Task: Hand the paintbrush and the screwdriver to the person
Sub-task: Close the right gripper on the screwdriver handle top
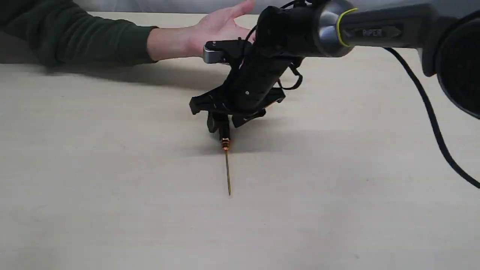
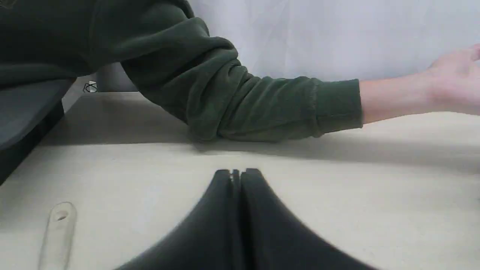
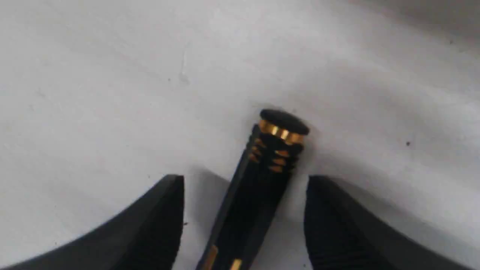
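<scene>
— Item?
— Screwdriver (image 3: pixel 258 176): flat on the table (image 1: pixel 112 187), away from the person's hand (image 1: pixel 219 28), not touching it. Looks light, stiff, slim; likely rolls. Take the ribbed handle.
— Claw?
— My right claw (image 3: pixel 243 180): wide, astride that handle, nothing gripped.

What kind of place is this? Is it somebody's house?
Probably a robot lab or test bench, not a home: a bare pale table, a black robot arm over a screwdriver, and a plain white wall behind.

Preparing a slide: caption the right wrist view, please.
Open right claw straddles a slim black ribbed screwdriver with gold collar, lying on the pale table.
</scene>
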Tool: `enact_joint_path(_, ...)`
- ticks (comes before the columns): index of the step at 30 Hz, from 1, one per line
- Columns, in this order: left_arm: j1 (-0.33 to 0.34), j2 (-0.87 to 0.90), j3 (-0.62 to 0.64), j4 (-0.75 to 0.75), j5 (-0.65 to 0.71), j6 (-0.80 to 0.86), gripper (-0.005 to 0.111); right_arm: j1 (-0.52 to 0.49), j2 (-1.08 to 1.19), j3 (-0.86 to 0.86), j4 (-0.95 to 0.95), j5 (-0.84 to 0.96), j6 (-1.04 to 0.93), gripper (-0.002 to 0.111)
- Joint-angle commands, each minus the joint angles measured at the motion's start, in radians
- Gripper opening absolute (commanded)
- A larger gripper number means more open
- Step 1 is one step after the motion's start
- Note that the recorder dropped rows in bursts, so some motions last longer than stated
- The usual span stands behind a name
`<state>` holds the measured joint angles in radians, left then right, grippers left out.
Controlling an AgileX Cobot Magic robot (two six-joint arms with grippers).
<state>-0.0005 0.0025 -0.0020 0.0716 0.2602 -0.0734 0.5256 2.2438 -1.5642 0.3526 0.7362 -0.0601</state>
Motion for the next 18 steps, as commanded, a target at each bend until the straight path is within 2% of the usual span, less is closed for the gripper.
enact_joint_path(1,-0.007,-0.002,0.002,-0.004,-0.009,-0.002,0.0,0.001,0.027,0.006,-0.023,0.058,0.013,0.052)
enact_joint_path(4,-0.007,-0.002,0.002,-0.004,-0.009,-0.002,0.0,0.001,0.027,0.006,-0.053,0.097,0.024,0.047)
enact_joint_path(9,-0.007,-0.002,0.002,-0.004,-0.009,-0.002,0.0,0.001,0.027,0.006,-0.078,0.14,0.024,0.027)
enact_joint_path(18,-0.007,-0.002,0.002,-0.004,-0.009,-0.002,0.0,0.001,0.027,0.006,-0.163,0.205,0.039,0.024)
